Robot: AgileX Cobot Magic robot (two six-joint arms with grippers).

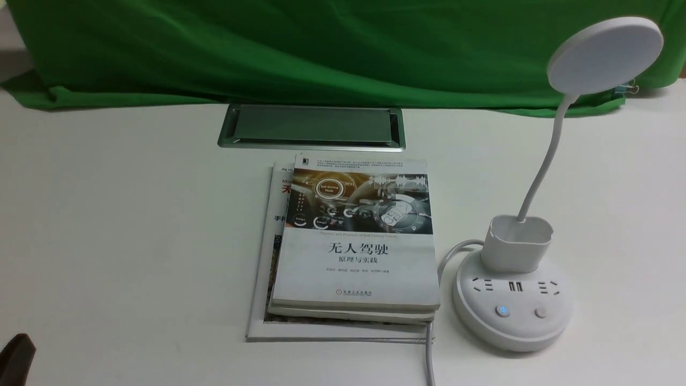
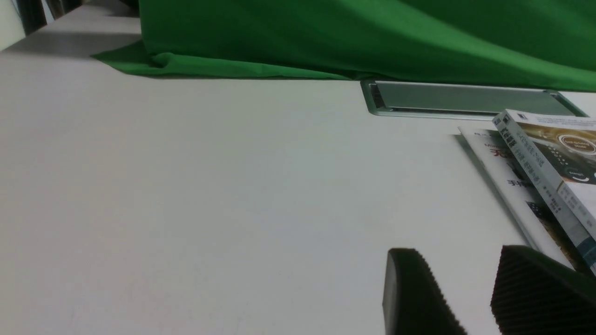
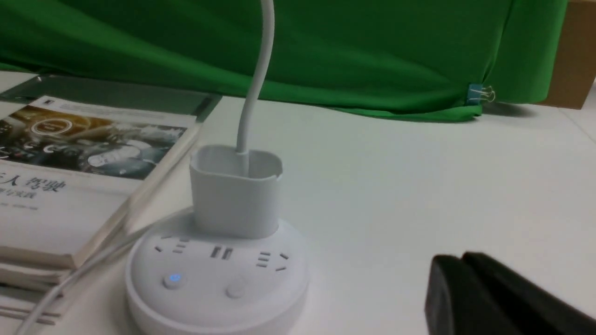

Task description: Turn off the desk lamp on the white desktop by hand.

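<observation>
The desk lamp (image 1: 512,308) stands at the right of the white desktop (image 1: 123,225), its disc head (image 1: 605,53) raised on a thin neck. On its round base the left button (image 1: 502,310) glows blue and the right button (image 1: 541,312) is unlit. In the right wrist view the base (image 3: 214,284) is close. My right gripper (image 3: 461,258), the hand nearest the lamp, is shut and empty, hovering beside the base without touching it. My left gripper (image 2: 458,253) is open and empty over bare desktop. Only a dark corner of it (image 1: 16,359) reaches the front view.
Three stacked books (image 1: 353,241) lie mid-desk, just left of the lamp base. The lamp's white cable (image 1: 429,348) runs along their near right corner toward me. A grey metal cable hatch (image 1: 311,126) sits behind them. Green cloth (image 1: 321,48) covers the back.
</observation>
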